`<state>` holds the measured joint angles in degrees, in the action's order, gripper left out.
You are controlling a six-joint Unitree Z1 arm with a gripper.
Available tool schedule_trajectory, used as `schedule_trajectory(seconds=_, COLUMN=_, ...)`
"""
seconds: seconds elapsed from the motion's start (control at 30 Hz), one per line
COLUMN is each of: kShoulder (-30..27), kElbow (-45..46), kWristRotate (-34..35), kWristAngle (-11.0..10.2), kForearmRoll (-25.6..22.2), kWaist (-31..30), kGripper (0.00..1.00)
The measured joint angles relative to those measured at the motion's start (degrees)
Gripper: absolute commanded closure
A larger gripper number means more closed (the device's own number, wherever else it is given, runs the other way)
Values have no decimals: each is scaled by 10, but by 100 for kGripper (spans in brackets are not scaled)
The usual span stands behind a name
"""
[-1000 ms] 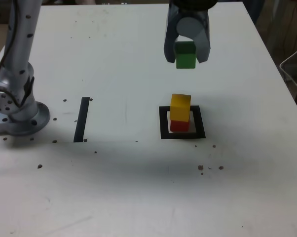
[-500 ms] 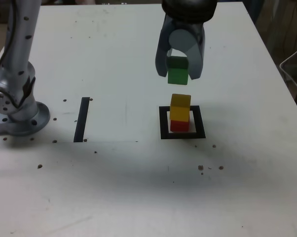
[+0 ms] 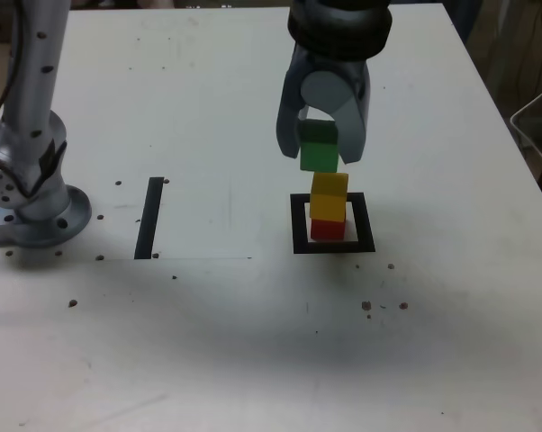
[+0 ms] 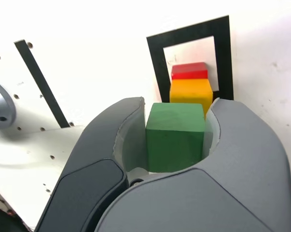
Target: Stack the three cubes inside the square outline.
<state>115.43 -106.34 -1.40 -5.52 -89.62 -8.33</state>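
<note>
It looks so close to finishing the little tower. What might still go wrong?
1. The green cube, held in the end effector, sits slightly toward the exterior view's left of the yellow cube; released there, it may land off-centre and tip.
2. The yellow cube already sits a little askew on the red cube, so a nudge while lowering might topple both out of the square outline.

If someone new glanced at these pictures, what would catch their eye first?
Most likely the gripper, shut on the green cube and holding it just above the yellow cube. That one sits on the red cube inside the square outline. A black tape strip lies apart toward the exterior view's left.
</note>
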Motion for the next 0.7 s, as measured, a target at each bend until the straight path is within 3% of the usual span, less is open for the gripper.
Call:
schedule_trajectory(seconds=0.47, kShoulder=25, kElbow=-8, kWristRotate=9, kWristAngle=10, kForearmRoll=6, kWaist=-1, kGripper=79)
schedule_trajectory(seconds=0.7, kShoulder=26, kElbow=-4, kWristRotate=9, kWristAngle=13, kForearmRoll=7, kWaist=-1, kGripper=57)
